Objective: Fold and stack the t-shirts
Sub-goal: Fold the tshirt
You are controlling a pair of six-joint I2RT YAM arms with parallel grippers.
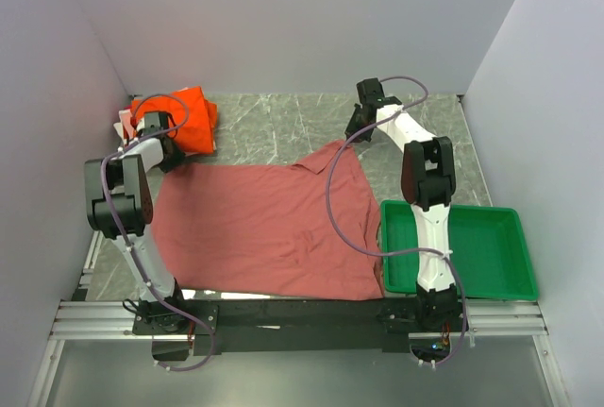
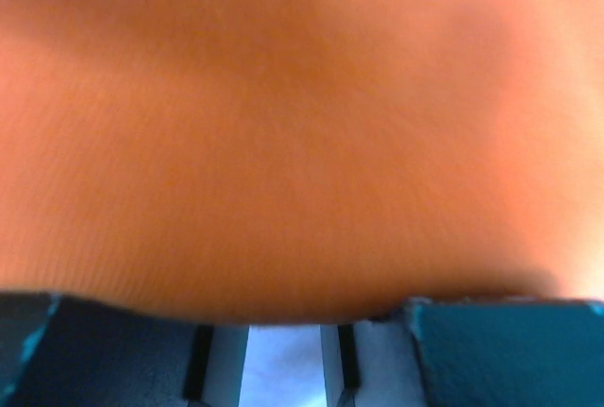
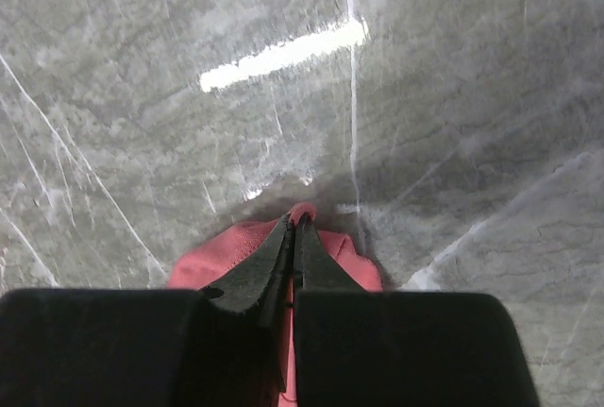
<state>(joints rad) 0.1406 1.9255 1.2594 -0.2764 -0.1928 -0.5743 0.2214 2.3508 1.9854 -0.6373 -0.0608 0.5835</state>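
A large brick-red t-shirt [image 1: 264, 228] lies spread flat on the table. My right gripper [image 1: 353, 131] is shut on its far right corner; in the right wrist view the closed tips [image 3: 298, 223] pinch a fold of red cloth [image 3: 222, 251] just above the marble. A bright orange t-shirt [image 1: 184, 116] lies bunched at the back left, with pale pink and white cloth [image 1: 123, 126] showing beside it. My left gripper [image 1: 168, 152] sits at the red shirt's far left corner, against the orange one. Orange cloth [image 2: 302, 124] fills the left wrist view and hides the fingertips; the finger bases [image 2: 510, 355] stand slightly apart.
A green plastic tray [image 1: 514, 279] stands at the front right, touching the red shirt's right edge. Grey walls close in the table on the left, back and right. Bare marble table [image 1: 274, 124] lies between the two grippers at the back.
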